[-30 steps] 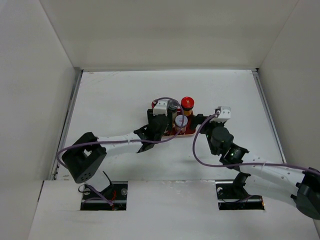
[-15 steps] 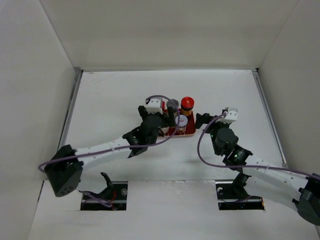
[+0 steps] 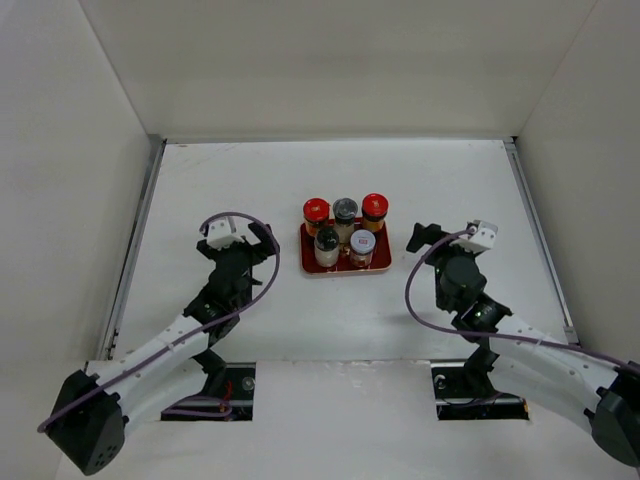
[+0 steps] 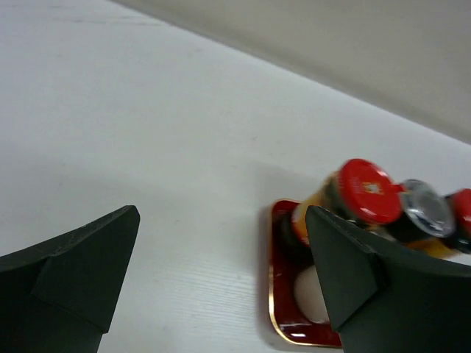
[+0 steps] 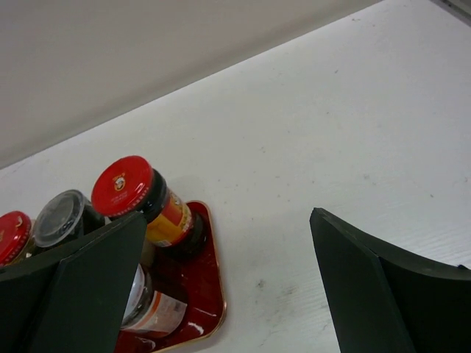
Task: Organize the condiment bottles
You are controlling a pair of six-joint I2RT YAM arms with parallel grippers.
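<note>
Pulling back since half a second ago, the left pincer [image 3: 262, 236] is now sitting well left of the red tray [image 3: 345, 271], where earlier it was leaning over the tray's left end. The right pincer [image 3: 419, 237] is also drawing slightly rightward and is hanging just off the tray's right edge. Both pincers are gaping wide and carrying nothing. Each wrist view is showing two dark fingers far apart with white tabletop [image 3: 230, 170] between them.

All five condiment bottles [image 3: 345, 222] are standing upright on the tray, near the middle of the tabletop. Along the tray's far edge, a left red-capped bottle [image 3: 316, 210], a grey-capped bottle [image 3: 345, 209] and a right red-capped bottle [image 3: 375, 207] are standing packed close together. In front of them are standing a black-capped bottle [image 3: 327, 243] and a silver-capped bottle [image 3: 363, 242]. The tray's gold-lined rim is showing at its near corners in both wrist views.

A wide band of tabletop is lying between the left pincer and the tray's left edge, and a narrower one is lying on the right. The tray is sitting well apart from the enclosure walls [image 3: 60, 200] on every side.
</note>
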